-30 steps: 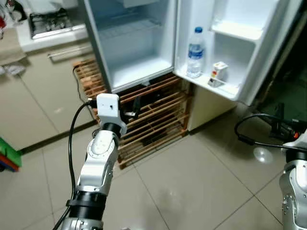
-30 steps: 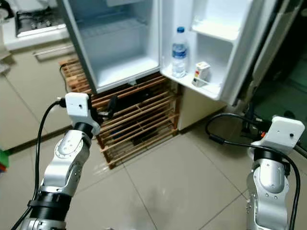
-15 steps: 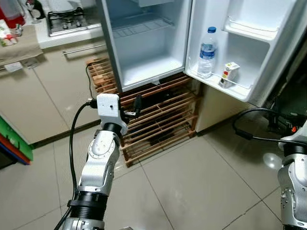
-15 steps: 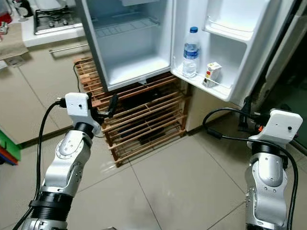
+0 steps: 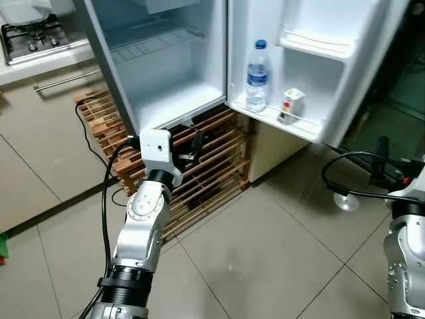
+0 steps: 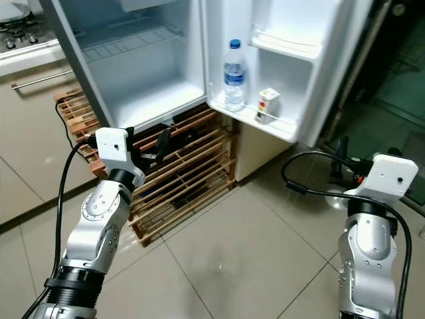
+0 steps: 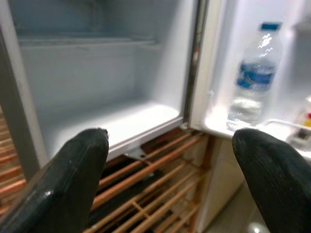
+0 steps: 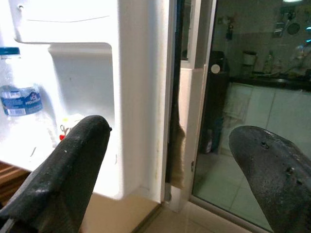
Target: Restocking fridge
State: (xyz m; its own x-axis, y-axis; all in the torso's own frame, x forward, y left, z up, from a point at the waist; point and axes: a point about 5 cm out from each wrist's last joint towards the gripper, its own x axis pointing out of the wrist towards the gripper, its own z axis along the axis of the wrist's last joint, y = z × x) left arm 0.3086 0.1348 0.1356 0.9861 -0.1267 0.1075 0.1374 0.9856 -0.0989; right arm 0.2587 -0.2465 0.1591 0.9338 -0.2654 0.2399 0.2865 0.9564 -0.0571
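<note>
The fridge (image 5: 166, 80) stands open, its white inner compartment bare. On the lower shelf of its door (image 5: 312, 86) stand a clear water bottle (image 5: 256, 76) with a blue cap and a small white carton (image 5: 291, 105). My left gripper (image 5: 194, 145) is raised in front of the fridge's bottom edge, open and holding nothing; the left wrist view looks between its fingers (image 7: 63, 189) at the compartment and the bottle (image 7: 252, 82). My right gripper (image 8: 170, 131) is open and holds nothing, off the door's outer edge, with its arm (image 6: 388, 179) low on the right.
A slatted wooden rack (image 5: 206, 166) sits under the fridge, with a black cable (image 5: 85, 129) running along the floor to its left. A counter with a gas hob (image 5: 33, 36) is at the far left. A glass door (image 8: 252, 97) lies to the right. Beige tiles (image 5: 265, 259) lie ahead.
The whole picture has shifted left, so the camera has turned to the right; the hob has slid towards the left edge. Both arms have moved, grippers still open.
</note>
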